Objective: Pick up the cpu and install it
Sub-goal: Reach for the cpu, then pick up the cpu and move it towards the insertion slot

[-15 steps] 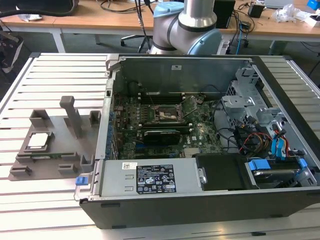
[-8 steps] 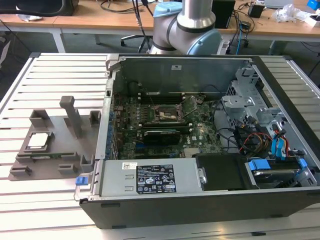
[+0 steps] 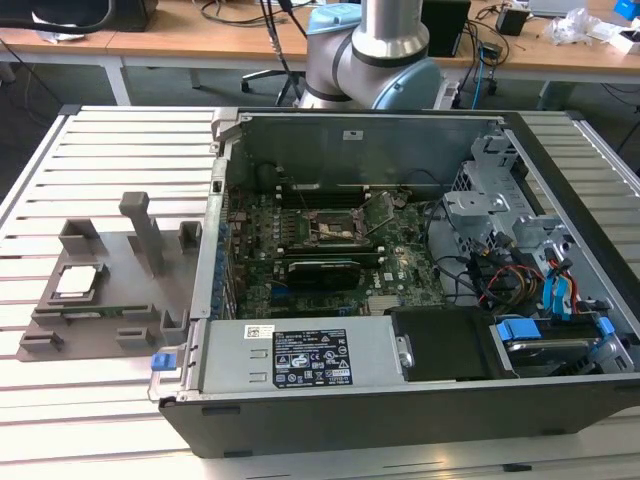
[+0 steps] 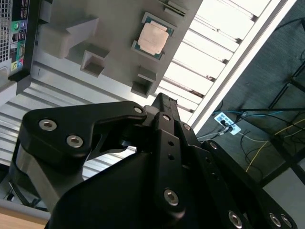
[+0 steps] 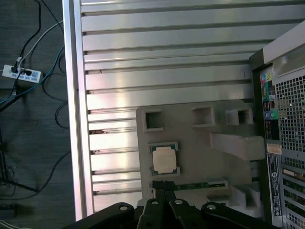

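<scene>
Cpu (image 5: 164, 159) lies in grey holder (image 5: 200, 138), apart from pincer (image 5: 163, 187).

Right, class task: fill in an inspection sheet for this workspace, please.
Surface: slatted silver metal table, carrying grey plastic holder and open black computer case.
Job's things: small square silvery cpu sits in the holder's recess, untouched.
Clutter: narrow green board in a holder slot.
Grippers: black gripper shut, empty, poised over holder, not touching cpu.
Cables: red and yellow wires inside case; white power strip on floor.
Surroundings: wooden desks behind.
</scene>
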Controlling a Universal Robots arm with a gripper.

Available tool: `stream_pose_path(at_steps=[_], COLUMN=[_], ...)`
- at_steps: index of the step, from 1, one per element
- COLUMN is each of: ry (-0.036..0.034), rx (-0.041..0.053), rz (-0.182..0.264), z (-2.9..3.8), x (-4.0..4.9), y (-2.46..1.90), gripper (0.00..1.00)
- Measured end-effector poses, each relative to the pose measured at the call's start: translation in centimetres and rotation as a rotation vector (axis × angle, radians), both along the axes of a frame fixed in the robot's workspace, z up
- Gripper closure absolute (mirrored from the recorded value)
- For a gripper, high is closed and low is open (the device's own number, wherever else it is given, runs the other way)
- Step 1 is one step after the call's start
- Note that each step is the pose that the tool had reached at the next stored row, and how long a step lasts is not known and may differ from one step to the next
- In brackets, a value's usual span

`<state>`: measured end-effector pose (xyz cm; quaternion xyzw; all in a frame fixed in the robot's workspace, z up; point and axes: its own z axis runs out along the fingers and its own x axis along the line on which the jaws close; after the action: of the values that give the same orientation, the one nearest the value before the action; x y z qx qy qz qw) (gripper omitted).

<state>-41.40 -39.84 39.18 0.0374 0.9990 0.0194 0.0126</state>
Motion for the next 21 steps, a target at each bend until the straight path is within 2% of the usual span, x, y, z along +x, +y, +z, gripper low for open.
stream_pose_path(at_steps=[14, 15, 16, 17, 18, 21], ry=[-0.0001, -0.0001, -0.0001, -0.0001, 0.0000, 0.0000], rx=[0.0000, 0.0000, 0.0000, 0.0000, -0.0001, 0.0000], rz=[0.000, 0.000, 0.000, 0.000, 0.000, 0.000], z=[0.00, 0.00, 0.00, 0.00, 0.00, 0.00], x=[-0.02, -0.02, -0.02, -0.03, -0.03, -0.03], y=[0.00, 0.00, 0.00, 0.00, 0.00, 0.00], gripper=[0.89, 0.83, 0.83, 0.76, 0.76, 0.58])
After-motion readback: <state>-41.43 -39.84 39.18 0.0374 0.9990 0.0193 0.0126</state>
